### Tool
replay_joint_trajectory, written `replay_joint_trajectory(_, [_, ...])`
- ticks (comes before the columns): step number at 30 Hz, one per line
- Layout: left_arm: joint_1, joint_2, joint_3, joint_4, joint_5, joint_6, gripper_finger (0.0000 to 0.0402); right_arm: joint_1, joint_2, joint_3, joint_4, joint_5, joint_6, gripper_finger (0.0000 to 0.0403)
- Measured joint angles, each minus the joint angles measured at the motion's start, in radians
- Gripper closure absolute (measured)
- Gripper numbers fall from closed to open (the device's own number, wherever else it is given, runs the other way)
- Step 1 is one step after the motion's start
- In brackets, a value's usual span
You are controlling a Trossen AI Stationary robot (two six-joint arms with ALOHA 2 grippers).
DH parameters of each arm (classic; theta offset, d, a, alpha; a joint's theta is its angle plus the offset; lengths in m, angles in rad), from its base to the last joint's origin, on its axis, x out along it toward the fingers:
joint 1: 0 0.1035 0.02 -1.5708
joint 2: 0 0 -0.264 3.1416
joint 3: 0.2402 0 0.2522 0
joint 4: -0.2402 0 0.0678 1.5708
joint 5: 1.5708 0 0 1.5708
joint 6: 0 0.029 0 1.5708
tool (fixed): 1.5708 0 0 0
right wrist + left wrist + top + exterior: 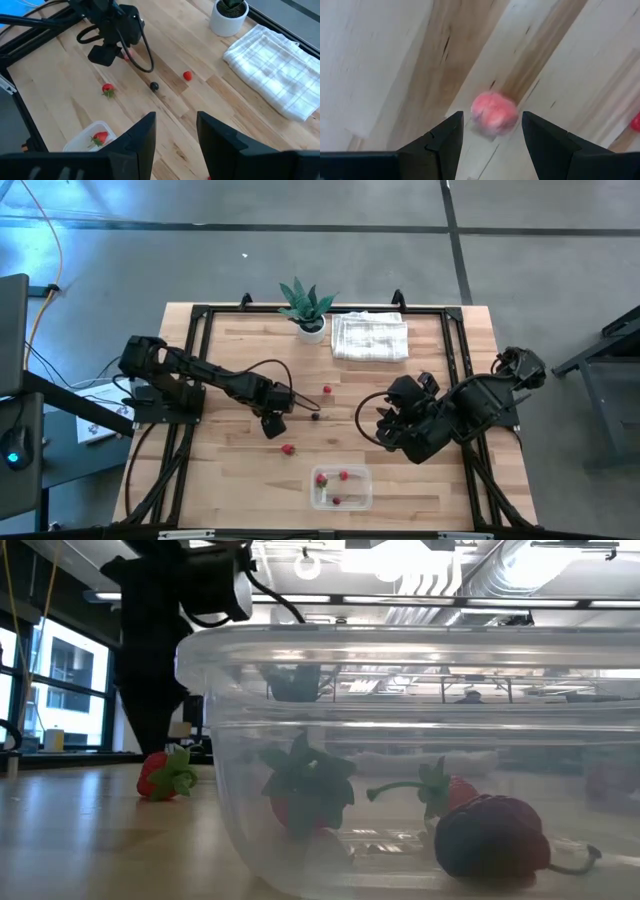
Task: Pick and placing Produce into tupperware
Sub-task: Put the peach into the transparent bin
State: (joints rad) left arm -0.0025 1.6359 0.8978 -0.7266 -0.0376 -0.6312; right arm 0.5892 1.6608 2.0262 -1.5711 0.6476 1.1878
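The clear tupperware point(341, 488) sits near the table's near edge and holds two red strawberries and a dark piece point(492, 838). Loose on the wood lie a strawberry point(288, 448), a dark piece point(314, 416) and a small red piece point(327, 390). My left gripper point(273, 424) points down at mid-table. In its wrist view it point(491, 119) is open, with a pinkish piece point(494, 114) on the table just beyond the gap between its fingertips and no touch showing. My right gripper point(393, 430) is open point(175, 131) and held above the table, right of the tupperware.
A green potted plant point(308, 310) and a folded white cloth point(370, 337) stand near the far edge. A black frame point(200, 315) runs around the tabletop. Bare wood lies between the loose pieces and the tupperware point(92, 137).
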Motion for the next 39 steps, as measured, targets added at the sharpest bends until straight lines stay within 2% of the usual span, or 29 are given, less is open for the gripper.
replay_joint_trajectory(5, [0.0, 0.019, 0.0, 0.051, 0.016, 0.018, 0.0211, 0.0, 0.0, 0.0, 0.0, 0.0, -0.002, 0.0269])
replay_joint_trajectory(13, [0.0, 0.034, 0.0, 0.038, 0.028, 0.02, 0.0219, 0.0, 0.0, 0.0, 0.0, 0.0, 0.0, 0.0269])
replay_joint_trajectory(17, [0.0, 0.034, 0.0, 0.036, 0.022, 0.022, 0.026, 0.0, 0.0, 0.0, 0.0, 0.0, -0.002, 0.0269])
replay_joint_trajectory(23, [0.0, 0.029, 0.0, 0.037, 0.02, 0.024, 0.0359, 0.0, 0.0, 0.0, 0.0, 0.0, -0.002, 0.0269])
replay_joint_trajectory(26, [-0.003, 0.022, 0.01, 0.035, 0.019, 0.025, 0.0385, 0.0, 0.0, 0.0, 0.0, 0.0, -0.002, 0.0269])
replay_joint_trajectory(33, [-0.046, -0.013, 0.143, -0.005, 0.018, 0.038, 0.0353, 0.0, 0.0, 0.0, 0.0, -0.001, -0.005, 0.0269])
replay_joint_trajectory(39, [-0.17, -0.018, 0.323, 0.018, -0.02, 0.058, 0.0359, -0.001, 0.0, 0.0, 0.0, -0.008, -0.023, 0.0269])
